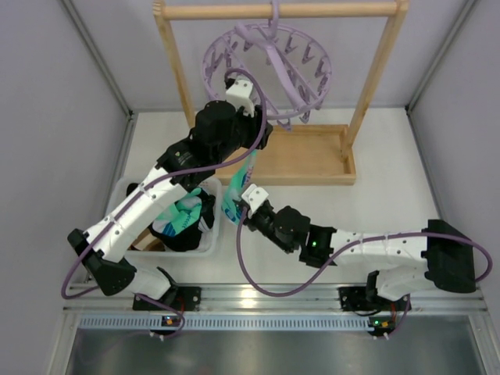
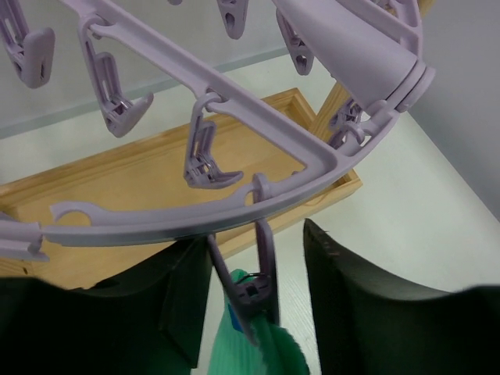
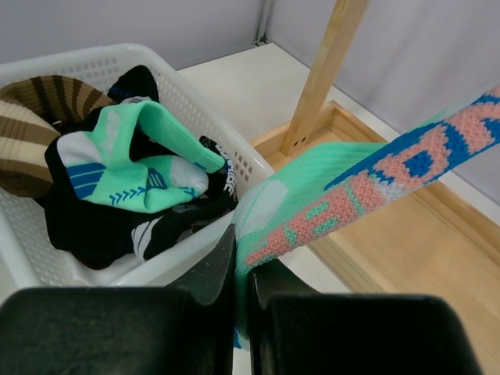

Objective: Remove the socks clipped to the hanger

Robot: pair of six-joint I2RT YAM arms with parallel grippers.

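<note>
Grey panel walls [image 1: 47, 62], white tabletop [image 1: 391, 195], wooden rack frame [image 1: 211, 11], perhaps steel front ledge [image 1: 273, 351]

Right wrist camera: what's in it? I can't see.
Two black fingers pinch a mint sock with pink and blue patterns, stretched up to the right. On the left, a white basket holds more socks; a wooden tray lies behind.
</note>
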